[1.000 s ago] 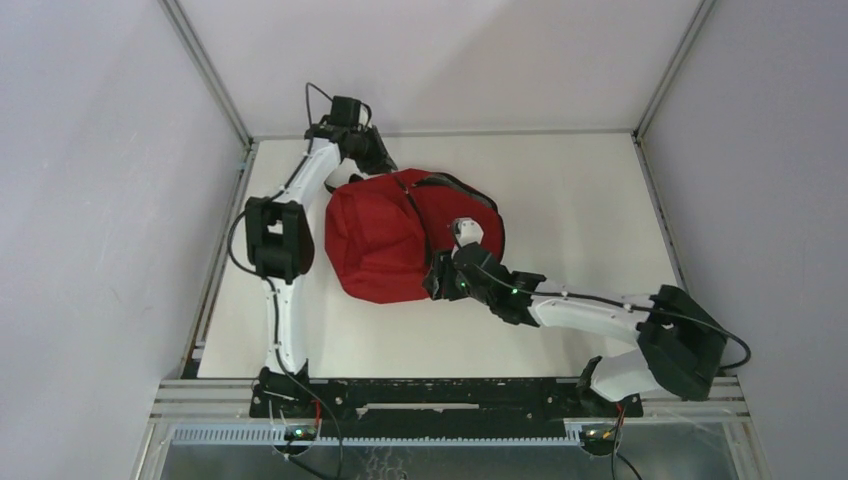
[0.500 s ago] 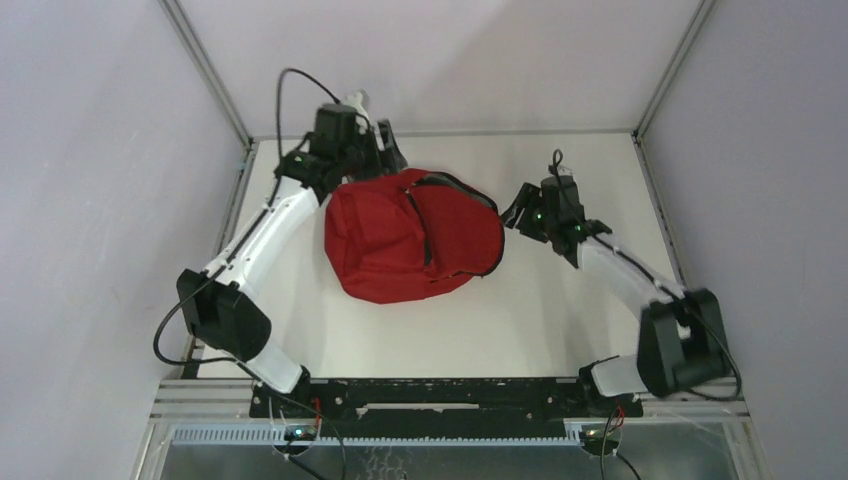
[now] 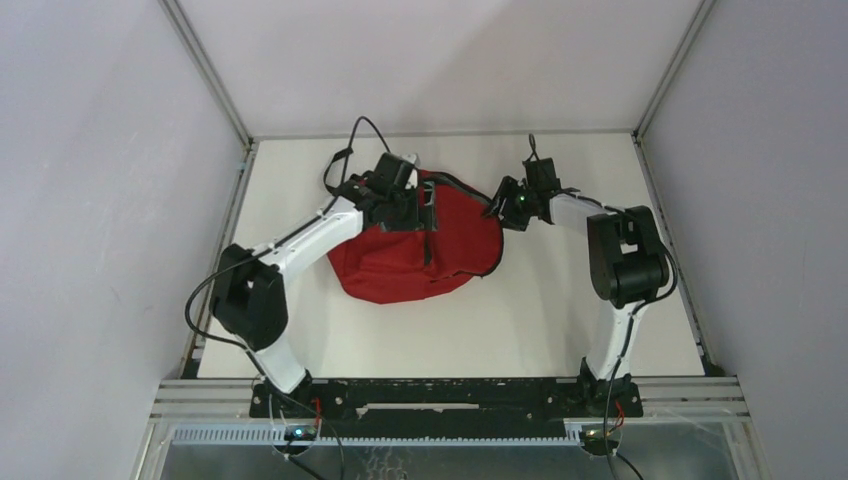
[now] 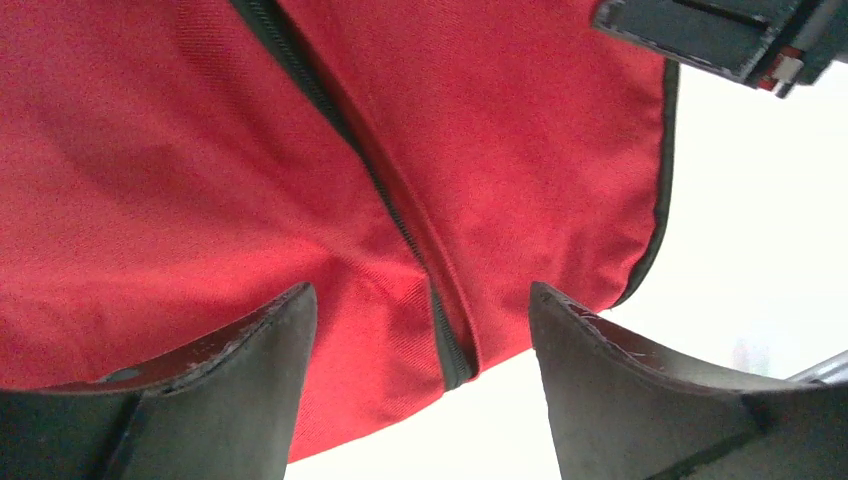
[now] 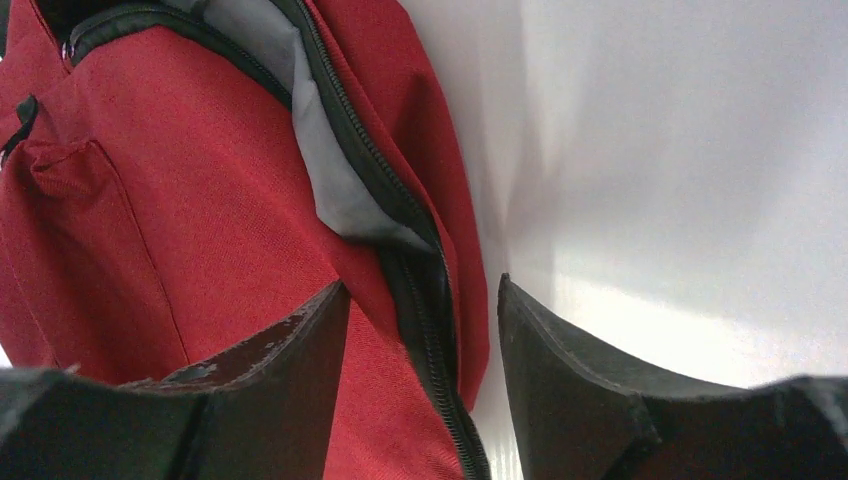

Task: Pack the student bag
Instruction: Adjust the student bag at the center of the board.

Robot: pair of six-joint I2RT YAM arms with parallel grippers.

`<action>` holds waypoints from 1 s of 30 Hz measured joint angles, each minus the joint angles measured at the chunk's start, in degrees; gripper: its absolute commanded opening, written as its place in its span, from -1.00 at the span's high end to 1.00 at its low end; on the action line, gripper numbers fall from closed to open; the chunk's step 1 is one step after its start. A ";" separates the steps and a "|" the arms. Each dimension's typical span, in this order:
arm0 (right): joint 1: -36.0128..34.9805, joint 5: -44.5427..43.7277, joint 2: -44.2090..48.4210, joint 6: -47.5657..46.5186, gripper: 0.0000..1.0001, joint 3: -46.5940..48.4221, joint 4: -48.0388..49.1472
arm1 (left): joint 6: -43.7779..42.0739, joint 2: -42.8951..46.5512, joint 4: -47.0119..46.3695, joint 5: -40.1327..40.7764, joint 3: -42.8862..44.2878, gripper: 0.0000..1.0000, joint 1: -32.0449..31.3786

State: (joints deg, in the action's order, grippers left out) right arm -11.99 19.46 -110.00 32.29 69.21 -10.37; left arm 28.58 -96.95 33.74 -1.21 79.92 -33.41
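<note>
Top external: student bag (image 3: pixel 415 262) lies mid-counter (image 3: pixel 560 320). Left claw (image 3: pixel 418 205) over the bag's middle, spread wide astride the black zip (image 4: pixel 398 212). Right claw (image 3: pixel 499 204) at 2 o'clock, also wide, over grey lining (image 5: pixel 335 180).

Lab robot cell: white table (image 3: pixel 560 320), bare grey walls (image 3: pixel 90 200), aluminium frame (image 3: pixel 205 68).

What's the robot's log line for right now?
left gripper: open, over student bag zip | right gripper: open, at unzipped edge | grey lining showing
</note>
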 measured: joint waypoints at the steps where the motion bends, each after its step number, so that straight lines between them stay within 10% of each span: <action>1: 0.02 0.79 -1.01 0.04 0.14 0.59 0.37 | 0.09 -0.68 -0.68 -0.37 0.00 -0.56 -0.26; 4: 0.44 3.52 -2.71 0.59 0.99 1.25 1.75 | 0.13 -3.76 -2.21 -1.07 0.11 -0.21 -0.79; 9: 1.16 5.49 -3.17 0.94 1.00 0.94 2.78 | -0.11 -8.83 -2.62 -0.24 1.11 0.98 -0.59; 17: -1.14 2.14 10.80 1.70 0.95 -14.45 6.01 | -0.61 -7.45 0.52 0.87 1.22 1.00 0.37; 21: -6.60 -2.19 25.07 4.15 -0.12 -23.52 3.45 | -1.31 -2.91 2.38 0.63 1.22 1.00 2.58; 30: -8.68 -13.29 53.59 5.97 -0.28 -32.46 -6.21 | -2.19 4.28 0.81 -1.62 2.25 1.00 4.85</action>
State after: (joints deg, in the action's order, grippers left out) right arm -20.67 6.17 -56.40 38.26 36.75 -16.58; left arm 26.39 -92.66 34.54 -2.83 82.17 -28.56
